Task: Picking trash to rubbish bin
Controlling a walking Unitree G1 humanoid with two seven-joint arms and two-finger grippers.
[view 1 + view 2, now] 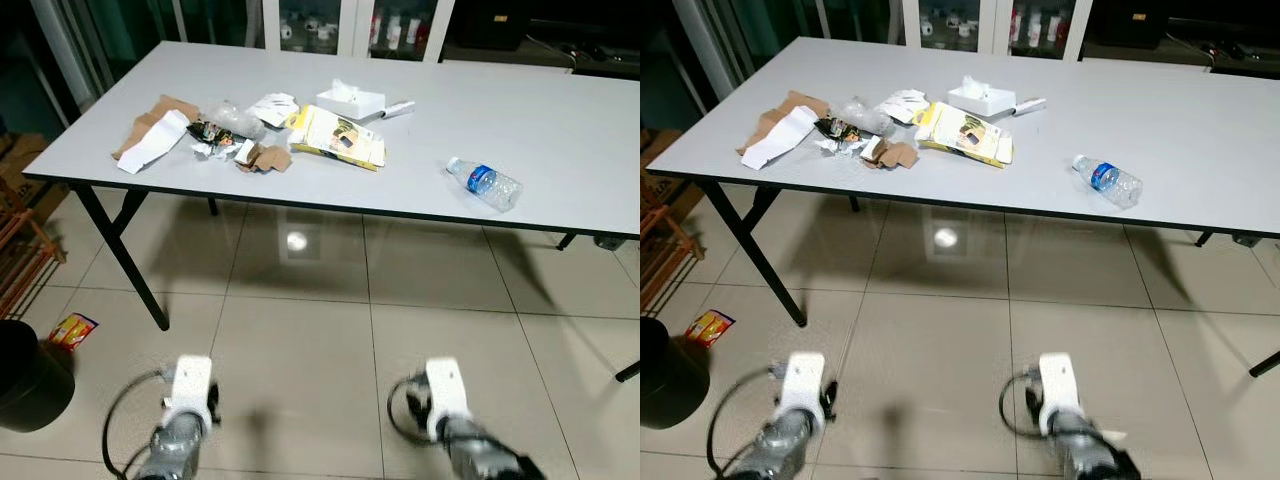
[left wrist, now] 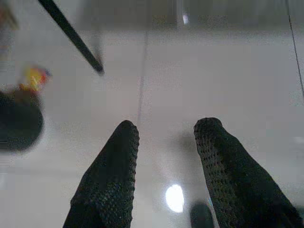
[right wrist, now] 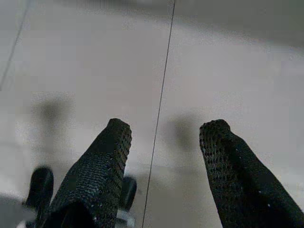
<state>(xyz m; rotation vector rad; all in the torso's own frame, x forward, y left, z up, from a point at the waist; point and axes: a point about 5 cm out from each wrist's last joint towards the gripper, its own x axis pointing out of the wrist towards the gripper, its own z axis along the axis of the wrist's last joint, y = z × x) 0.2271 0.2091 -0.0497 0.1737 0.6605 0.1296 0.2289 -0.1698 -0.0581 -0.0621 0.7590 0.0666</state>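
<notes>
Trash lies on the grey table (image 1: pixel 560 130): brown and white paper (image 1: pixel 152 135), crumpled wrappers (image 1: pixel 228 135), a yellow packet (image 1: pixel 338 137), a white box (image 1: pixel 351 99) and a clear plastic bottle (image 1: pixel 484 183). A yellow snack wrapper (image 1: pixel 73 329) lies on the floor beside the black rubbish bin (image 1: pixel 30 380) at the lower left. Both arms hang low over the floor tiles, well short of the table. My left gripper (image 2: pixel 164 137) is open with nothing in it. My right gripper (image 3: pixel 164 137) is open too, over bare tile.
Black table legs (image 1: pixel 120 250) slant down to the floor at the left. A wooden rack (image 1: pixel 22 245) stands at the far left. Glass-door cabinets (image 1: pixel 350 25) line the wall behind the table. Tiled floor lies between me and the table.
</notes>
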